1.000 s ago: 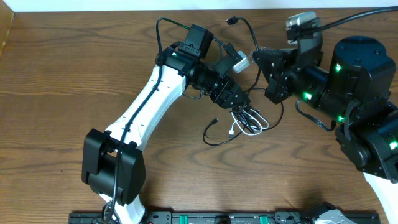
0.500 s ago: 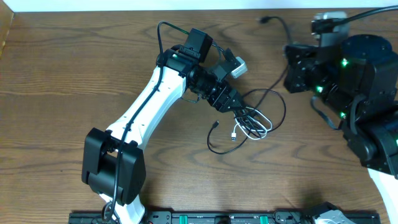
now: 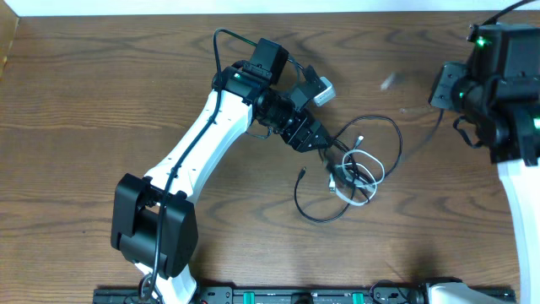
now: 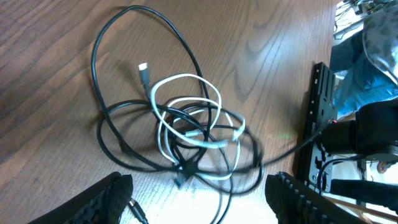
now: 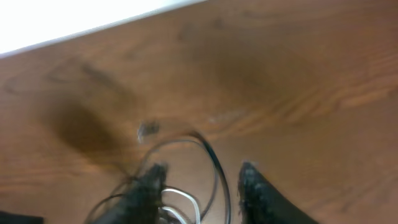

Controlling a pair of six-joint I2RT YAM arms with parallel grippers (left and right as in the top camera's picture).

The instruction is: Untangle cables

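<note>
1. the left gripper stands released, its two fingers spread wide with nothing pinched between them.
2. the cables lie in one tangled heap on the wooden table, just ahead of the left jaws and in line with the gap between them; the nearest strands reach in between the fingertips.
3. in the heap the white cable makes a few stacked loops straight out from the left jaws; a dark plug with a pale tip lies beyond the loops, nearer the finger seen at the left of the wrist view.
4. the black cables thread through the white loops; one throws a tall loop far beyond the jaws. i cannot tell from the knot how many black cords there are.
5. a black plug end lies on the wood right beside the inner edge of that same finger.
6. the right gripper has its jaws parted; its wrist view is badly blurred, but wood shows in the gap and nothing looks squeezed between the tips.
7. a black loop and a bit of white cable show just ahead of the right jaws, in line with the gap; i cannot tell whether any strand touches a finger.
8. from overhead, the right arm sits well apart from the heap, by the table's far edge, while the left arm reaches in with its jaws just beside the tangle.
</note>
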